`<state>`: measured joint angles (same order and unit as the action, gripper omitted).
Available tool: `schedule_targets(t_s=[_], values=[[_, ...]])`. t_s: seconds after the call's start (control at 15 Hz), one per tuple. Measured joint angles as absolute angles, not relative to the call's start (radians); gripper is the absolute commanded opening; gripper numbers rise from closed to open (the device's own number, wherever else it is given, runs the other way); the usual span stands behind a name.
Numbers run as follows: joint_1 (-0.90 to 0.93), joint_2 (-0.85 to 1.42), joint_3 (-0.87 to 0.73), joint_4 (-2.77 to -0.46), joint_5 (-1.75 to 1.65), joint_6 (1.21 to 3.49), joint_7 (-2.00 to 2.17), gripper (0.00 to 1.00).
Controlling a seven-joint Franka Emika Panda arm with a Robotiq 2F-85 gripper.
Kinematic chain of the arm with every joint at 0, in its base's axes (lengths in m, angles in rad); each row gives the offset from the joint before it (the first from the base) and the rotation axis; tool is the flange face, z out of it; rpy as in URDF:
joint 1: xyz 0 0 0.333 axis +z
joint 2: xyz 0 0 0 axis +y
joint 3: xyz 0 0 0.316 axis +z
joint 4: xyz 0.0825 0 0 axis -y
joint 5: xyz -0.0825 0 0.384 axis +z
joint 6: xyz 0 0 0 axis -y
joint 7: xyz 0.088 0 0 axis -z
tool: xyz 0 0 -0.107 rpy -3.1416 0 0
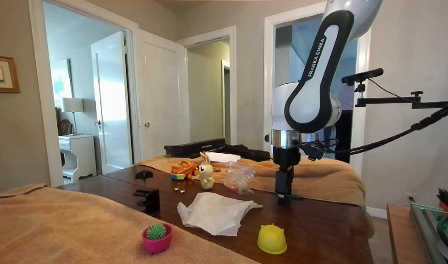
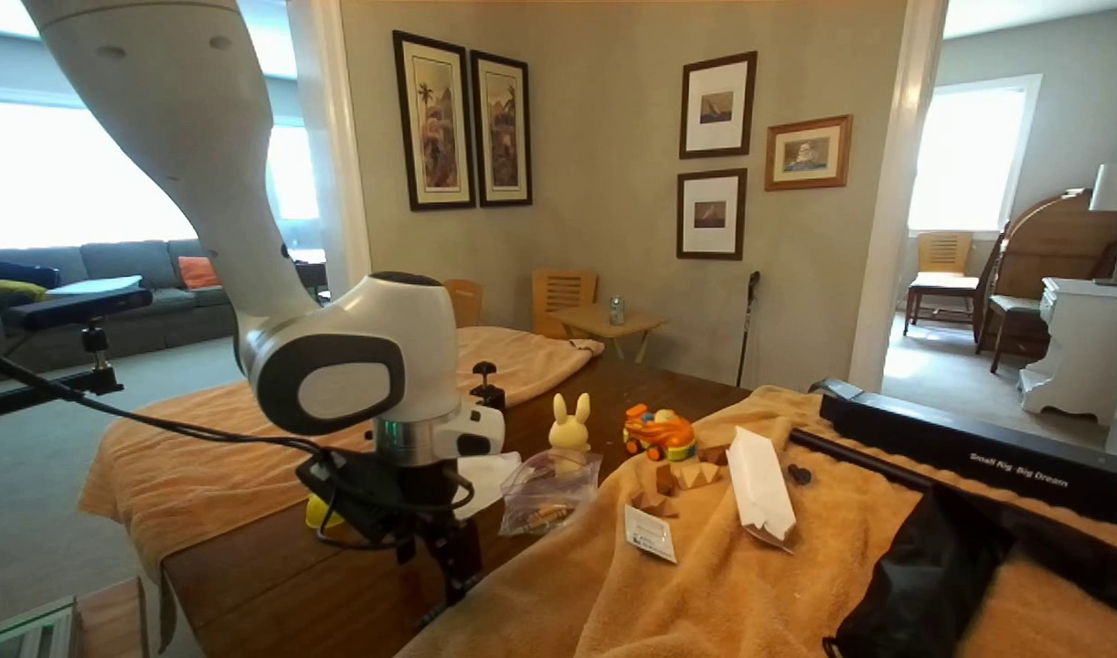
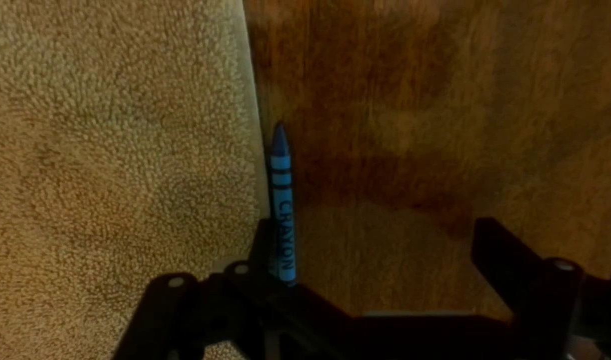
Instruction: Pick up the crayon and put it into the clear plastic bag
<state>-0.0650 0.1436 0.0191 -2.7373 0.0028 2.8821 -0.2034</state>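
A blue crayon (image 3: 284, 220) lies on the dark wood table along the towel edge in the wrist view. Its blue end also shows beside the gripper in an exterior view (image 1: 295, 197). My gripper (image 3: 375, 225) is open, with its fingers wide apart and the crayon between them. The left finger in the wrist view is right beside the crayon, which lies at the inner side of that finger; I cannot tell whether they touch. The fingers point down near the table in an exterior view (image 1: 282, 201). The clear plastic bag (image 1: 241, 179), with orange crayons inside, also shows in an exterior view (image 2: 547, 498).
A cream bunny toy (image 1: 206, 176) and an orange toy vehicle (image 1: 184, 169) stand near the bag. White paper (image 1: 216, 214), a yellow cup (image 1: 271, 240), a black clamp (image 1: 150, 198) and a pink bowl (image 1: 157, 244) are farther off. Orange towel (image 2: 705, 594) borders the table.
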Motion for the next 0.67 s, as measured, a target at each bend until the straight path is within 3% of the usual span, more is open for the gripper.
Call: schedule_targets(t_s=[0.67], values=[[-0.068,0.146,0.05,-2.737,0.036,2.882,-0.217,1.0]])
